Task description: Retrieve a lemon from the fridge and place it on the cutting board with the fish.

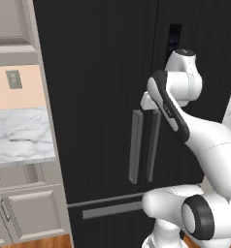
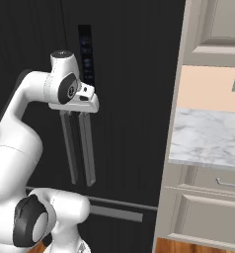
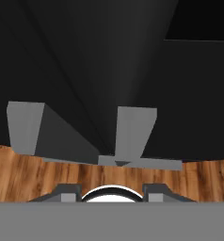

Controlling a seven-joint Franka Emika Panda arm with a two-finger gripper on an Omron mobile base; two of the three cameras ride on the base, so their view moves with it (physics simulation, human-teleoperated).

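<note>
I count one fridge, doors closed, two grey handles at its middle; my hand there, grip unclear.

matt black fridge (grey handles) — marble counter

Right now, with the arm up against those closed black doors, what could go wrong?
1. The end effector sits at the top of the two grey handles, which stand side by side. It might catch both, or the wrong one.
2. The fridge is shut, so a weak hold could slip off when pulling.
3. A swinging door might hit the arm's elbow, which hangs close to the front.
</note>
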